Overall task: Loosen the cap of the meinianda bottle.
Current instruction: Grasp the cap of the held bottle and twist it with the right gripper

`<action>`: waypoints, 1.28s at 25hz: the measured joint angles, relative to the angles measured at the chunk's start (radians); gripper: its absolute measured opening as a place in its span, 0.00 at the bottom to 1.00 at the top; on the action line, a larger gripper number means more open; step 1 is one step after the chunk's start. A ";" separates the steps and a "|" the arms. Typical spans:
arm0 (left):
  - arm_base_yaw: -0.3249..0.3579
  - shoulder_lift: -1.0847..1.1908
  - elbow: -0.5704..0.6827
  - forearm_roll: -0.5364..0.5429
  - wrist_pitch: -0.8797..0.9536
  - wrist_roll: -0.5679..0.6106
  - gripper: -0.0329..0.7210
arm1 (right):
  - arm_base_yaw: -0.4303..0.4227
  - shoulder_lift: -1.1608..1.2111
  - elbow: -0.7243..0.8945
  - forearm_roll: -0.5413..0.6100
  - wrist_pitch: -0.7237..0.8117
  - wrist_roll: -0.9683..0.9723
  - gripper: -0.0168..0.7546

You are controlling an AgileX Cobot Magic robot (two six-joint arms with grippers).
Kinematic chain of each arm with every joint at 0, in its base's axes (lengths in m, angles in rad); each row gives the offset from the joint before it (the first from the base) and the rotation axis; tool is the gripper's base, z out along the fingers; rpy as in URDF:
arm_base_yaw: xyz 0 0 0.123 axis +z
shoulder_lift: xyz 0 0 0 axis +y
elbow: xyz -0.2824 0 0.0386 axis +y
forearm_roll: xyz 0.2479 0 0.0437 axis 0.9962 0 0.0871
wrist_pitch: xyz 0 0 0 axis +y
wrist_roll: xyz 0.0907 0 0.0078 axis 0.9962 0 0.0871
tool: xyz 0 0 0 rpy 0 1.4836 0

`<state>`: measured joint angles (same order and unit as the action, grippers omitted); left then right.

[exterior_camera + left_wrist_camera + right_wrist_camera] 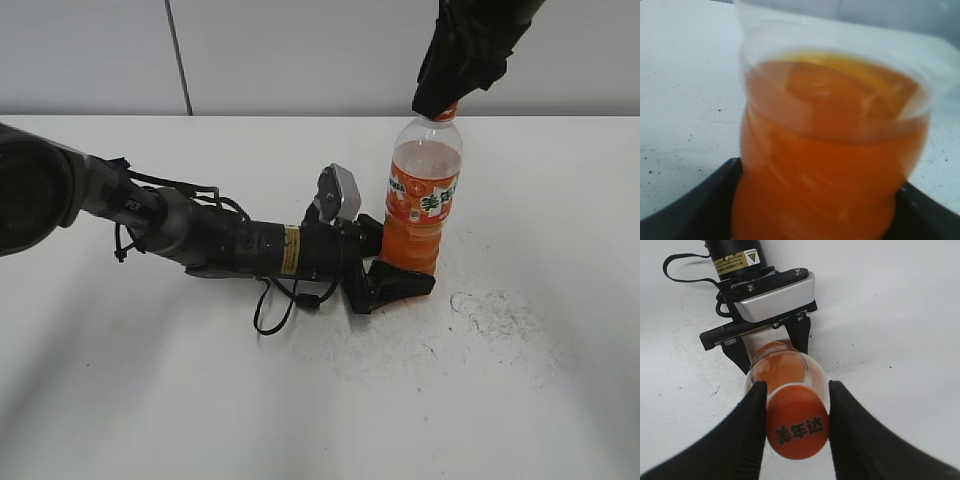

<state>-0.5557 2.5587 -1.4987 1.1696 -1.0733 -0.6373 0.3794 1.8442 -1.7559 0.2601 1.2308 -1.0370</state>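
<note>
- Standing upright right of centre in the exterior view, the bottle point(421, 205) rests on the white table point(520, 400), with orange drink filling it up to the shoulder
- Low across the left and middle of that view lies the left arm; its left gripper point(395, 262) has its jaws closed onto the bottle's base, one dark finger point(400, 284) showing in front of the bottle
- In the left wrist view the bottle point(825, 150) fills the frame, blurred, with black finger point(695, 210) edges in both lower corners touching its sides
- From the upper right of the exterior view the right gripper point(436, 112) comes down over the bottle top, hiding most of the cap point(446, 112)
- In the right wrist view the cap point(797, 422) sits low in the centre, black characters printed on its top, and the right gripper point(796, 415) has its two black fingers point(747, 435) pressed against the cap's left and right sides
- Behind the cap, higher in that view, the left gripper point(772, 347) clasps the bottle point(782, 367) low down
</note>
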 joint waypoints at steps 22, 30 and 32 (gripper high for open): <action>0.000 0.000 -0.001 -0.001 0.000 -0.004 0.80 | 0.000 0.000 -0.001 -0.060 -0.019 0.991 0.38; 0.000 0.000 -0.001 -0.001 0.000 -0.004 0.79 | 0.000 0.000 -0.002 -0.031 -0.013 0.229 0.38; 0.000 0.000 -0.001 0.000 0.000 -0.004 0.79 | 0.000 0.000 -0.002 -0.021 -0.005 0.069 0.38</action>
<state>-0.5557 2.5587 -1.4994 1.1694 -1.0735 -0.6409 0.3794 1.8442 -1.7581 0.2394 1.2258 -0.9677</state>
